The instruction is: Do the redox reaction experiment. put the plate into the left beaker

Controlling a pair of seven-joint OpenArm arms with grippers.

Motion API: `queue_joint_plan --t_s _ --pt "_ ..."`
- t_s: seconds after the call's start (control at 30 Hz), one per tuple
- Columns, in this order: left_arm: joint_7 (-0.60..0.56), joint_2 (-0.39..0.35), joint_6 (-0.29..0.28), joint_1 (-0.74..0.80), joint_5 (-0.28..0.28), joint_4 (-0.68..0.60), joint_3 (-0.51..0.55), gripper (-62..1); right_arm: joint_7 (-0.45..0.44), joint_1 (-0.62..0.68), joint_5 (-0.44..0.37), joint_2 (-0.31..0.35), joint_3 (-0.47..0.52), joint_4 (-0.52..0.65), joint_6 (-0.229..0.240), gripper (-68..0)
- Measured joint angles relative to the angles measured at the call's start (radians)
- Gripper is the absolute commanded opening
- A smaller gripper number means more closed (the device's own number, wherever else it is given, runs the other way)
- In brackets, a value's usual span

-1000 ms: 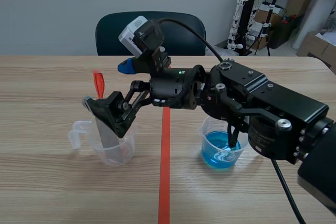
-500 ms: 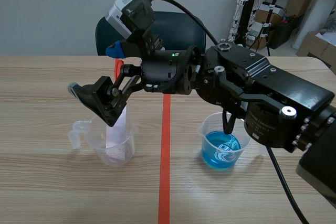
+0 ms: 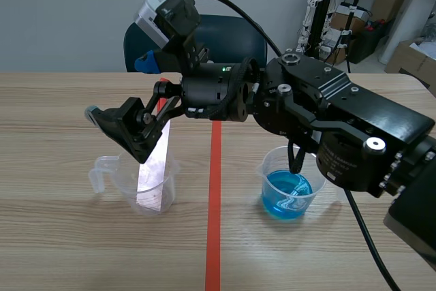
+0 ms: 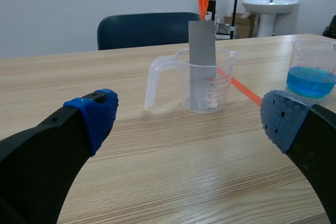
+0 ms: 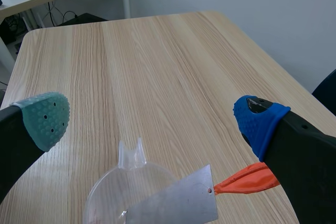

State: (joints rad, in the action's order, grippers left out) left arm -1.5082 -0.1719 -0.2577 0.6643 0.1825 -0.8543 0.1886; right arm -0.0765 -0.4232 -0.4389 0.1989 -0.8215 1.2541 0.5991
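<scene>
The clear left beaker (image 3: 128, 194) holds the grey metal plate (image 3: 154, 167), which leans toward the red tape line with its orange tag (image 3: 162, 85) on top. My right gripper (image 3: 120, 89) comes across from the right and hangs open just above the plate, touching nothing. In the right wrist view the right gripper (image 5: 152, 121) is open over the beaker (image 5: 112, 191), the plate (image 5: 176, 203) and the tag (image 5: 247, 179). My left gripper (image 4: 190, 116) is open and low over the table, with the beaker (image 4: 224, 85) and the upright plate (image 4: 202, 51) ahead of it.
A second beaker with blue liquid (image 3: 289, 189) stands right of the red tape line, under the right arm; it shows too in the left wrist view (image 4: 312, 74). A dark chair (image 3: 231, 35) sits behind the table's far edge.
My right gripper has stayed open and risen from the left beaker. The plate now leans in the beaker by itself.
</scene>
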Motion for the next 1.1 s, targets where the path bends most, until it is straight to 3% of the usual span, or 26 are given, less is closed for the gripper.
queue_joint_plan --t_s 1.1 --pt "0.000 0.000 0.000 0.000 0.000 0.000 0.000 -3.7 0.011 0.000 0.000 0.000 0.000 0.000 0.000 0.4"
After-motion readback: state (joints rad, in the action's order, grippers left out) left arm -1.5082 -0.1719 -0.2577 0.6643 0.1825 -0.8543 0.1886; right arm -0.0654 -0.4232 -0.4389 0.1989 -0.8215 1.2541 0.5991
